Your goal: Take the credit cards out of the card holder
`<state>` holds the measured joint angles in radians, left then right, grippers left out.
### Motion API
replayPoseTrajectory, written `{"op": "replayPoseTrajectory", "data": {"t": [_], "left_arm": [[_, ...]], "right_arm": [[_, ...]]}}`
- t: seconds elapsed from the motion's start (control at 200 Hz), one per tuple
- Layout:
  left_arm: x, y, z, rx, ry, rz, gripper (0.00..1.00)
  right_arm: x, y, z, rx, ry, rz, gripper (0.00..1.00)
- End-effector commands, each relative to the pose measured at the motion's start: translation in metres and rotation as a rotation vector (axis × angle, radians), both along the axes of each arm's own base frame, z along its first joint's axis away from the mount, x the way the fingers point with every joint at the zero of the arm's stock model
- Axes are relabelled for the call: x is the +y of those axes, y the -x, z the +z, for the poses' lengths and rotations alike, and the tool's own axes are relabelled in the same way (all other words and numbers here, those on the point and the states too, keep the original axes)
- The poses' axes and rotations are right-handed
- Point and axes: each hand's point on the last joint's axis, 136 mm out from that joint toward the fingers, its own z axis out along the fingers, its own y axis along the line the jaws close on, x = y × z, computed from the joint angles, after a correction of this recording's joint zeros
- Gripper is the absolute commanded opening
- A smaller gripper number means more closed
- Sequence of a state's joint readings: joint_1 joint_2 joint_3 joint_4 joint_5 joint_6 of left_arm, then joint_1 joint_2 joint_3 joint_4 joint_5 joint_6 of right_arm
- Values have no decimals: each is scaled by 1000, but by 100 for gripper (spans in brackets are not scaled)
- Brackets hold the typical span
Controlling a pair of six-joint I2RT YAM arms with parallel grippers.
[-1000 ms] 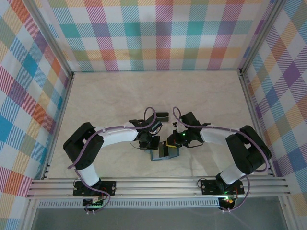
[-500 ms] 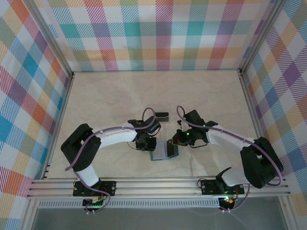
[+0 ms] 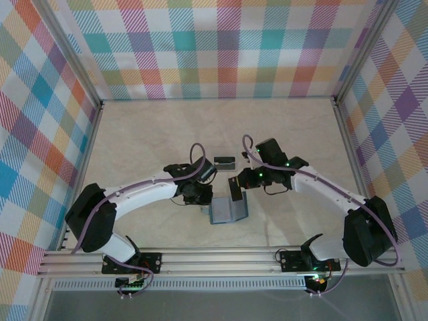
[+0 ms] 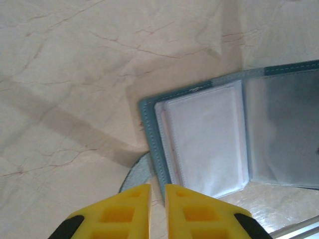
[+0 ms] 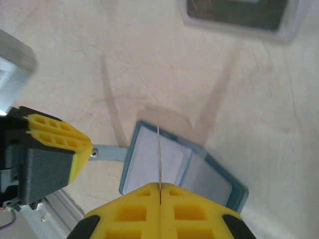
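I see the card holder [image 3: 227,212] lying open on the pale, marble-veined bench [image 3: 147,134], near the front edge and between the two arms. It is a teal folding cover with a stitched border and a grey-blue lining. Glossy, frosted clear pockets [image 4: 207,142] are stacked on one leaf, and a small rounded tab [image 4: 133,175] sticks out at the side. The top pocket looks blank and whitish, and I cannot tell whether any cards remain inside. The right gripper [image 5: 160,191] has its yellow, ribbed jaws pressed together on a credit card [image 3: 235,188]. The card is a thin, stiff rectangle, dark-faced from above and just a pale line edge-on in the wrist view. It stands on edge over the open holder, and I cannot tell whether it touches it. The left gripper [image 4: 158,199] hovers just beside the holder's tab side, its yellow jaws a narrow slit apart with nothing between them. Farther back on the bench lies a clear plastic rectangle [image 3: 224,162] with rounded corners and a dark card resting inside it.
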<state>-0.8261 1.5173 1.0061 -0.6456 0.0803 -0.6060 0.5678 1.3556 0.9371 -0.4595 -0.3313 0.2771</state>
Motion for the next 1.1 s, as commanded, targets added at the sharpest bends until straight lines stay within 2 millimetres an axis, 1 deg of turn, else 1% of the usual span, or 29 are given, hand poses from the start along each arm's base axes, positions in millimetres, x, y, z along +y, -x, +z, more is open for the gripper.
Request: {"op": "replayPoseTrajectory", "data": {"t": [0.0,0.045,0.13,0.18,0.32,0.42,0.54,0.685,0.815,0.93,1.095], "left_arm": [[15,4,0,18,8,30,16],[19,5,-2,21,8,35,16],[27,6,-4,27,15,50,16],[28,8,-4,28,31,56,16],[34,10,-2,21,57,77,16],[39,12,-5,14,77,95,16],[47,15,-12,28,75,113,16],[55,19,-16,38,76,126,16],[60,19,-17,38,80,135,16],[64,17,-20,46,77,143,16],[67,14,-21,49,76,146,16]], "right_arm": [[6,-12,13,-218,79,255,0],[9,-15,18,-276,100,337,0],[11,-26,25,-393,164,464,0],[10,-38,30,-461,223,517,0],[10,-61,31,-549,342,635,0],[16,-76,32,-588,391,718,0],[23,-92,26,-587,435,794,0],[29,-111,18,-586,479,861,0],[36,-119,10,-553,493,911,0],[48,-125,6,-562,500,944,0],[56,-130,-8,-527,520,978,0]]}}
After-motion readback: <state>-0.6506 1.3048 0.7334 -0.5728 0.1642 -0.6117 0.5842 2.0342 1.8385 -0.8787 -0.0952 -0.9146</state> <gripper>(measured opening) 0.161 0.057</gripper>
